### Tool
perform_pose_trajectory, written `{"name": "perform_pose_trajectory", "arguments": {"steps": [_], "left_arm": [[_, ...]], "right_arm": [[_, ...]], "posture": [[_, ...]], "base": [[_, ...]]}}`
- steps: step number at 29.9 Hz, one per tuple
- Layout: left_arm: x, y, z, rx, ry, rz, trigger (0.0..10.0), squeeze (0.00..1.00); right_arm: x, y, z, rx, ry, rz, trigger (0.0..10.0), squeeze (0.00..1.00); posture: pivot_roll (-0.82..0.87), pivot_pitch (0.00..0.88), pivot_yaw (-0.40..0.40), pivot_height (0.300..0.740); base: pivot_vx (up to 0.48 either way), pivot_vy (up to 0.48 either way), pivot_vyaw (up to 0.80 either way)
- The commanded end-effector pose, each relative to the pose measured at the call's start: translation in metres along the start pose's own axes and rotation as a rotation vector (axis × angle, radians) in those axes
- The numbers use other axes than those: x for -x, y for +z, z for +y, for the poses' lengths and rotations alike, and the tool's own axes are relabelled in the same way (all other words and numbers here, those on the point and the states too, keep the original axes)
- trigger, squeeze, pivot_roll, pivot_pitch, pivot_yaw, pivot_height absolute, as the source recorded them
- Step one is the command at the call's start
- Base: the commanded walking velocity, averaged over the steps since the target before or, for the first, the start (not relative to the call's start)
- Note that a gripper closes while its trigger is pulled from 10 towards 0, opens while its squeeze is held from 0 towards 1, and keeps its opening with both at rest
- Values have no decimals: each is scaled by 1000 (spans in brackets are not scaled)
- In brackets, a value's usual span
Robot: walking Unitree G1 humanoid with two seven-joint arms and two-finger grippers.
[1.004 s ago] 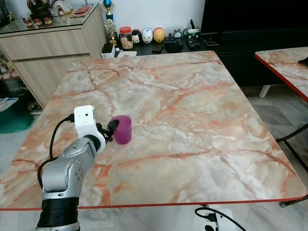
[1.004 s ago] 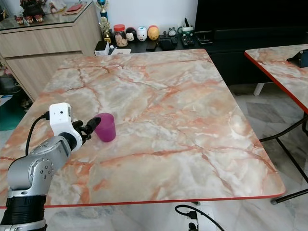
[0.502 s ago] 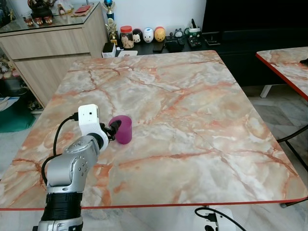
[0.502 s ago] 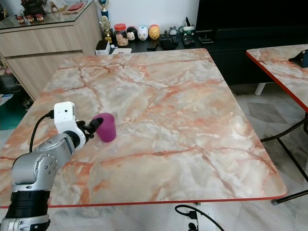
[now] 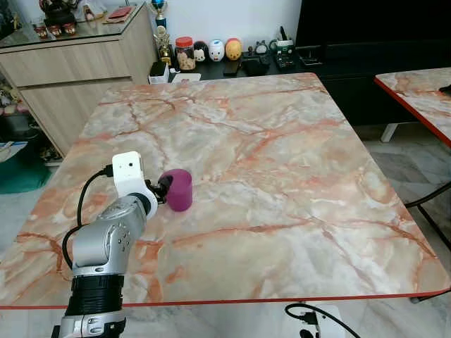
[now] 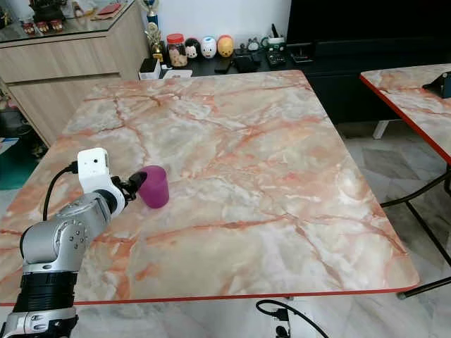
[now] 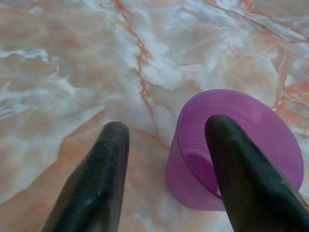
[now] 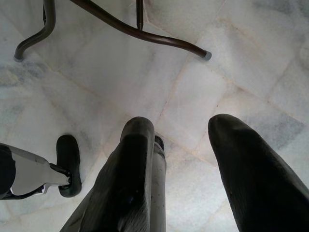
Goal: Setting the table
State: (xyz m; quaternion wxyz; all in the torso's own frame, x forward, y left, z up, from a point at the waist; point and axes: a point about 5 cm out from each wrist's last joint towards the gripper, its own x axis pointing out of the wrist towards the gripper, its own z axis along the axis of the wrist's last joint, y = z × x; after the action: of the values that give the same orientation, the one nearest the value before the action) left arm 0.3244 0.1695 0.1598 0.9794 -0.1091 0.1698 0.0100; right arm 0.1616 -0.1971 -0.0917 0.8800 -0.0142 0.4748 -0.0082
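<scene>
Purple cup [image 5: 179,189] upright on marble surface [image 5: 282,162], left of its centre. Left hand [image 7: 166,145] spread apart, one finger inside cup, other outside the wall. Right hand [image 8: 181,145] apart, idle over floor.

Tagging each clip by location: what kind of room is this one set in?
Most likely a home living or dining room: a marble-pattern table with a purple cup at the left gripper, a wooden sideboard, and toy figurines on a low dark unit.
</scene>
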Motion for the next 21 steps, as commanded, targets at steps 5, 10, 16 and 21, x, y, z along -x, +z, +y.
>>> {"name": "perform_pose_trajectory", "arguments": {"steps": [5, 10, 16, 21], "left_arm": [[-1, 3, 6, -6, 24, -3, 0, 0], [-1, -1, 5, -10, 20, 19, 157, 0], [-2, -1, 3, -4, 6, 28, 118, 0], [-1, 0, 3, -8, -14, 35, 0, 0]], "right_arm": [[0, -2, 4, 9, 14, 11, 10000, 0], [0, -2, 4, 10, 15, 12, 10000, 0], [0, -2, 3, 9, 15, 12, 10000, 0], [0, -2, 3, 7, 15, 13, 10000, 0]], "posture": [[-14, 0, 56, 707], [-15, 0, 56, 707], [-17, 0, 55, 707], [-14, 0, 55, 707]], "base": [[0, 0, 0], [0, 0, 0], [0, 0, 0], [0, 0, 0]]}}
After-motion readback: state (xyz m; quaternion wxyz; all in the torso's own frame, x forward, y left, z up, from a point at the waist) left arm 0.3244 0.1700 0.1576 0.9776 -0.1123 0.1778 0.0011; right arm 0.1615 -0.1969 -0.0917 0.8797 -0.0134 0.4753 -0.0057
